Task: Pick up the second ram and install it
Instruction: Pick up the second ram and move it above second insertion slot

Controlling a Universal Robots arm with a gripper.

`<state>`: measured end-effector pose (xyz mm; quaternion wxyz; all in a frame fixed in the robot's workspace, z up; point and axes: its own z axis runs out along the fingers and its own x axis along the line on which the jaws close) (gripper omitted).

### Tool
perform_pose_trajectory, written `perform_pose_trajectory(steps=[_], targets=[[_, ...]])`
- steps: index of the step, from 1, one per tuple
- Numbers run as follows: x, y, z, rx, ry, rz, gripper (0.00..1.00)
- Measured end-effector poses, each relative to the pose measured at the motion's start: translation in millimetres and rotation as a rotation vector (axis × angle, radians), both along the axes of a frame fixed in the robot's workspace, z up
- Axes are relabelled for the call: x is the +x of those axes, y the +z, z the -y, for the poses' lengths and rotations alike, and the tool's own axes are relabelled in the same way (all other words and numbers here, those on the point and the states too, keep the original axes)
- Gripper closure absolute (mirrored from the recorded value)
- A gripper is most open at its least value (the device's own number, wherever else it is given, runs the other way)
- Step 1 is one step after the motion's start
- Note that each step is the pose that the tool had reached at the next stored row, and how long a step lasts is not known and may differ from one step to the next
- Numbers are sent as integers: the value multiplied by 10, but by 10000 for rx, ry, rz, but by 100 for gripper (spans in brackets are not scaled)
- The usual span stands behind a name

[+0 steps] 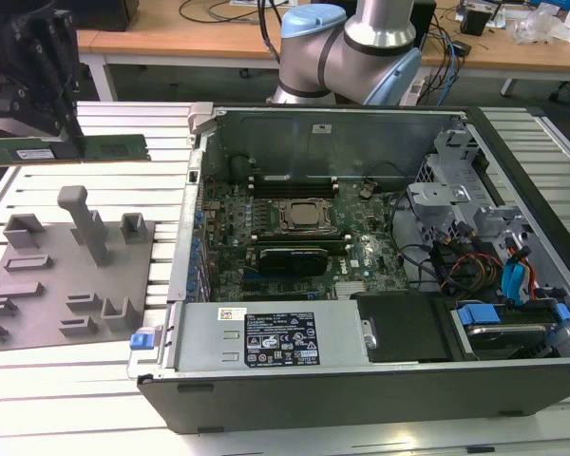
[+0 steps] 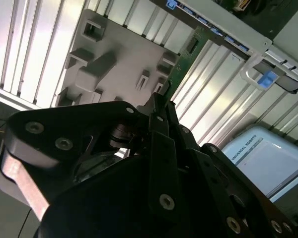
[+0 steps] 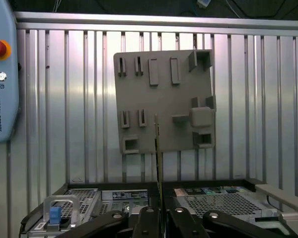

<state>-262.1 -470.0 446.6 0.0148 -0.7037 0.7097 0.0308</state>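
Exterior view: your tool point(image 1: 68, 142) is clamped on the second ram point(image 1: 114, 148), held level at 12 o'clock from the grey tray point(image 1: 47, 285).

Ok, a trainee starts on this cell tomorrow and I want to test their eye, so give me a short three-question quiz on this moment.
1. Multiple choice: what does the gripper hold? A) the second ram B) a cable C) a screwdriver
2. True or false: the second ram is already seated inside the open computer case.
3. Fill in: the grey tray lies on the table to the exterior view's ____ of the computer case.
Key: 1 A; 2 false; 3 left.
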Motion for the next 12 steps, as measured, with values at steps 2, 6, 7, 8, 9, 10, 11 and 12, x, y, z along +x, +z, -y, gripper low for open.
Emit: perform_pose_trajectory(steps=[2, 6, 7, 8, 9, 10, 11, 12], targets=[[67, -1, 0, 0, 2, 0, 86], [153, -1, 0, -1, 1, 0, 86], [183, -1, 0, -1, 0, 0, 86], [206, -1, 0, -1, 0, 0, 86], [241, -2, 0, 0, 1, 0, 86], [267, -1, 0, 0, 2, 0, 86], [291, -2, 0, 0, 2, 0, 86], [327, -2, 0, 0, 1, 0, 86]])
